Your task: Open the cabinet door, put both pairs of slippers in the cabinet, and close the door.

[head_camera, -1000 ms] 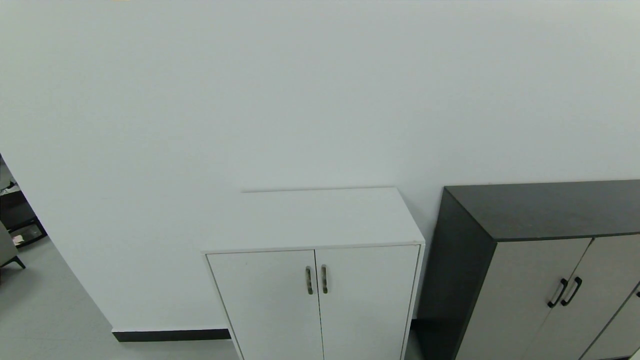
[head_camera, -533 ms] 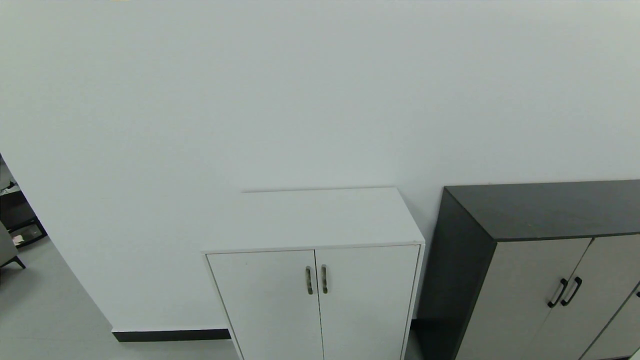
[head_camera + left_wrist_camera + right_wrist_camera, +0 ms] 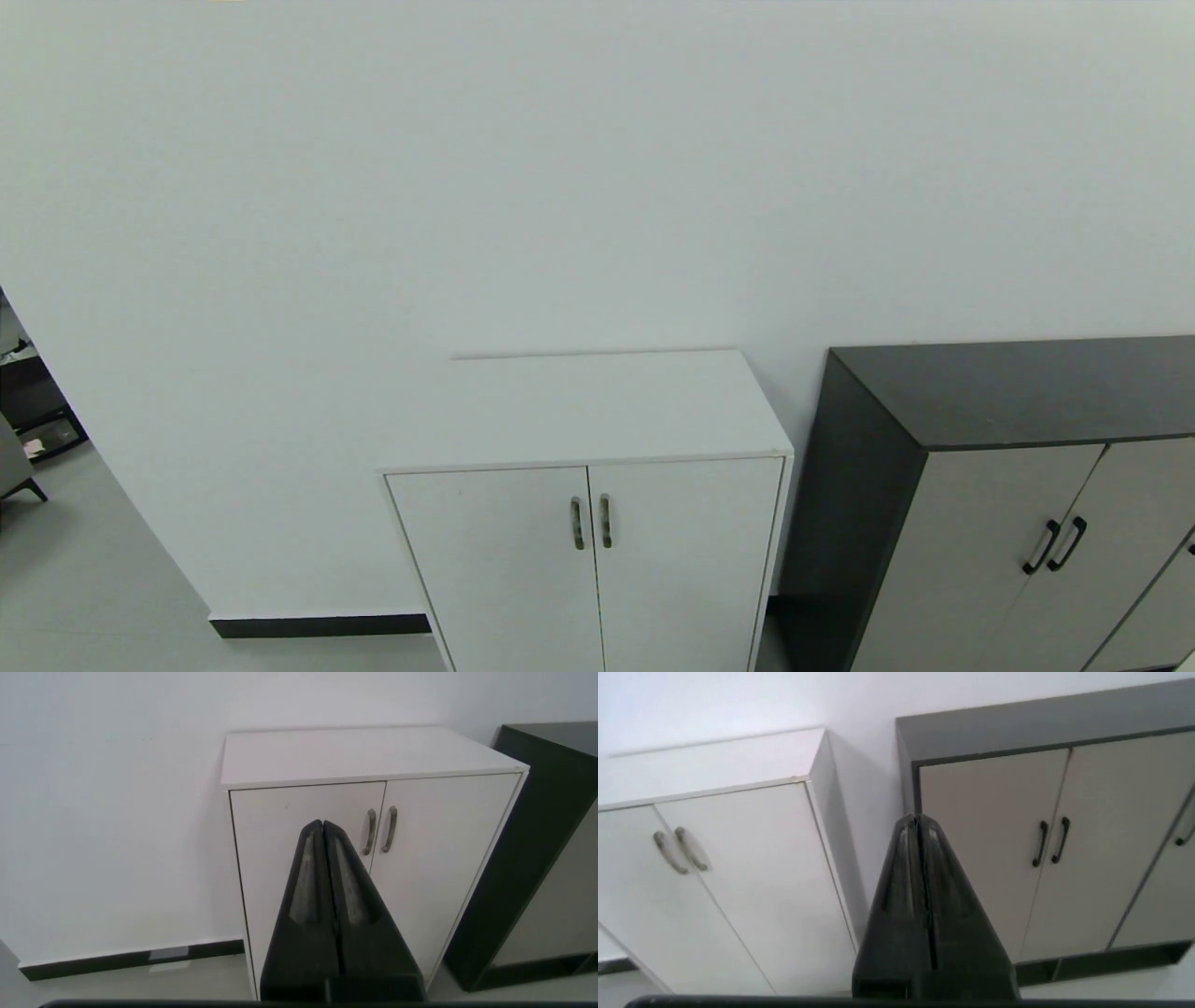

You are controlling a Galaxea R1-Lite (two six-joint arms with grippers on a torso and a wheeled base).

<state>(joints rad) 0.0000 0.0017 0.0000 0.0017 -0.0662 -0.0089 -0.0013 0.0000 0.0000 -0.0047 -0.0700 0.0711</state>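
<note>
A white two-door cabinet (image 3: 588, 523) stands against the wall with both doors closed and two metal handles (image 3: 591, 522) side by side at the centre seam. In the left wrist view the same cabinet (image 3: 374, 840) faces my left gripper (image 3: 322, 827), which is shut with nothing held, a short way in front of the left door. My right gripper (image 3: 917, 821) is shut and empty too, held before the gap between the white cabinet (image 3: 719, 868) and the dark cabinet (image 3: 1046, 840).
A dark-topped cabinet (image 3: 1008, 485) with grey doors and black handles (image 3: 1055, 544) stands right of the white one. A black baseboard (image 3: 317, 625) runs along the wall at left. Grey floor and a chair leg (image 3: 19, 476) lie at the far left.
</note>
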